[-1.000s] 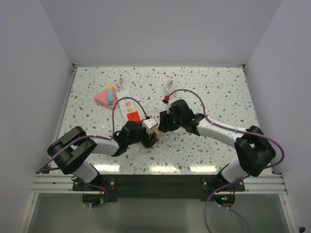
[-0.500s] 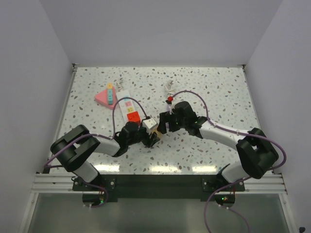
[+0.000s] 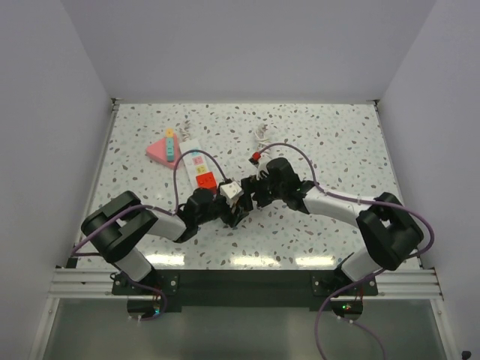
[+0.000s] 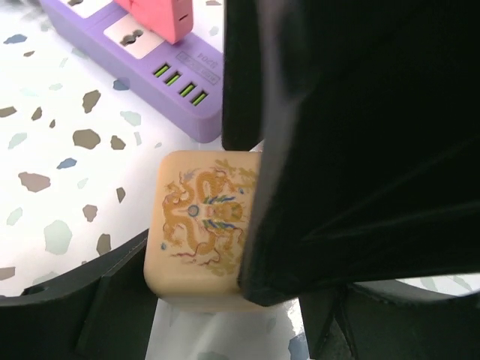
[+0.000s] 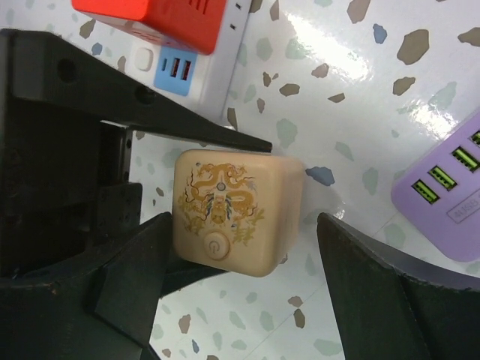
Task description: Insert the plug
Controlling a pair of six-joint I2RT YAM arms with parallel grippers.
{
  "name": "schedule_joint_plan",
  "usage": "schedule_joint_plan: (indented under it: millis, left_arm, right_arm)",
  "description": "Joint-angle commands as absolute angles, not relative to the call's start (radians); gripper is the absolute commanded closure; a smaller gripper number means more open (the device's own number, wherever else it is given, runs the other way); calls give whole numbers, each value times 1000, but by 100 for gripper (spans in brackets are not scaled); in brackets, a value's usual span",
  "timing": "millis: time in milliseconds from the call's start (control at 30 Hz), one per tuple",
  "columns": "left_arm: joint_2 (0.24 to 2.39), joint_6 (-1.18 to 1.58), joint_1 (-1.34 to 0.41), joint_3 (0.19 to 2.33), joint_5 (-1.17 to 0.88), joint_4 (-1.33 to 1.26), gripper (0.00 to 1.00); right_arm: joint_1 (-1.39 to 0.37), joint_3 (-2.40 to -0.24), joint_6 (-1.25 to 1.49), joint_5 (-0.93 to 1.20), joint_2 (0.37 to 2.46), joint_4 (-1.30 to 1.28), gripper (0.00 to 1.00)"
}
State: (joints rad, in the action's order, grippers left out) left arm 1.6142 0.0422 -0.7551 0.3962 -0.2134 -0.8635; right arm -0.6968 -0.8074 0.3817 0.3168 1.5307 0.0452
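The plug (image 5: 232,214) is a beige cube with a gold dragon print and a round power button. It hangs just above the table between the fingers of my left gripper (image 3: 229,207), which is opening. From the left wrist its printed face (image 4: 196,225) rests against my left finger (image 4: 105,300), and a large black shape hides its right side. My right gripper (image 5: 246,217) is open around the cube, its right finger (image 5: 390,300) well apart from it. The white power strip (image 5: 225,64) carries a red cube (image 5: 157,19) close by.
A purple power strip with green USB ports (image 5: 450,195) lies just right of the cube, its end (image 4: 150,64) also in the left wrist view. The white strip (image 3: 196,161) runs back to a pink triangular block (image 3: 159,151). A cable with a red tip (image 3: 256,156) is attached to my right gripper.
My right gripper has opened and shifted left, closer around the cube. My left gripper still has the cube between its fingers in about the same spot.
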Motion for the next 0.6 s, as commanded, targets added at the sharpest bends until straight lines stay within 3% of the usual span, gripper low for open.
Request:
schedule_joint_plan:
  millis: [0,433,467,500,567]
  left_arm:
    - [1614,57,-755,443,-216,-1048,28]
    - [1629,54,-755,459,-203,-1042,27]
    - [1629,54,-753,459,-204,-1040,27]
    - [1631,54,-753,459,-204,-1043,28]
    - [1631,54,-753,459,-210,-1045,34]
  right_arm:
    - [-712,-795,356,350,1587,23,18]
    - [-749,-835,339,269,1638,-49,23]
    - [-749,-834,336,265,1638,-57,26]
    - [-749,-830,336,253,1635,-60,39]
    - [-750,-828,342,244,1631,-67,48]
